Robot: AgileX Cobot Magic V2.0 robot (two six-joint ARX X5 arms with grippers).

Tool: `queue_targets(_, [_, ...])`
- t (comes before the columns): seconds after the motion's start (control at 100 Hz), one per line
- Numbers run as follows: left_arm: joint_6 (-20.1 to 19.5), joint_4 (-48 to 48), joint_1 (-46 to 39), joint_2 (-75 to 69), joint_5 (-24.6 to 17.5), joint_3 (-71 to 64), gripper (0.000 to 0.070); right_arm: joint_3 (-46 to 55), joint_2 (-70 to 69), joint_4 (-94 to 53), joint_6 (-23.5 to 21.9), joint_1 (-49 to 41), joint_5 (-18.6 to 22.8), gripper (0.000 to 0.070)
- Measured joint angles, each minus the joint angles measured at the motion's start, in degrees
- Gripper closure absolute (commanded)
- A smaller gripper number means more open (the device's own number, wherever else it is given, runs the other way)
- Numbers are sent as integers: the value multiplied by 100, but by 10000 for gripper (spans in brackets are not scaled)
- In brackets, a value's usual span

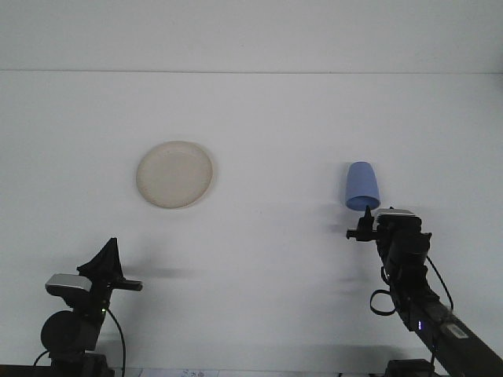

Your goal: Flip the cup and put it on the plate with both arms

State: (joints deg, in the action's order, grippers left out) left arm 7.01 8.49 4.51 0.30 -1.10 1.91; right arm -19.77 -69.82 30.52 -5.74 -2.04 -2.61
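A blue cup (pixel 362 187) lies on its side on the white table, right of centre. A cream plate (pixel 174 174) lies flat to the left of centre, with nothing on it. My right gripper (pixel 365 222) reaches forward and sits just in front of the cup's rim, its fingers seen end-on from behind the wrist. My left gripper (pixel 108 258) rests low at the near left, far from both the plate and the cup.
The white table (pixel 267 118) runs back to a pale wall. The right arm's body and cables (pixel 409 290) stretch from the near right corner toward the cup.
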Motion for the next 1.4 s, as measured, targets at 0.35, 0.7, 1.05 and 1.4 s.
queue_targets(0.35, [-2,0,0,0,0,0,688,-273,-1547,1480,59,492,549,313])
queue_targets(0.7, [0,0,0,0,0,0,688,-918,-2092,1554,166,658,1259,699])
queue_targets(1.05, [-2,0,0,0,0,0,688,-1080,-949,-17,304,151,1593,700])
queue_targets(1.4, [0,0,0,0,0,0,688,-4920,-81,-6483,1104,-1335,1569,700])
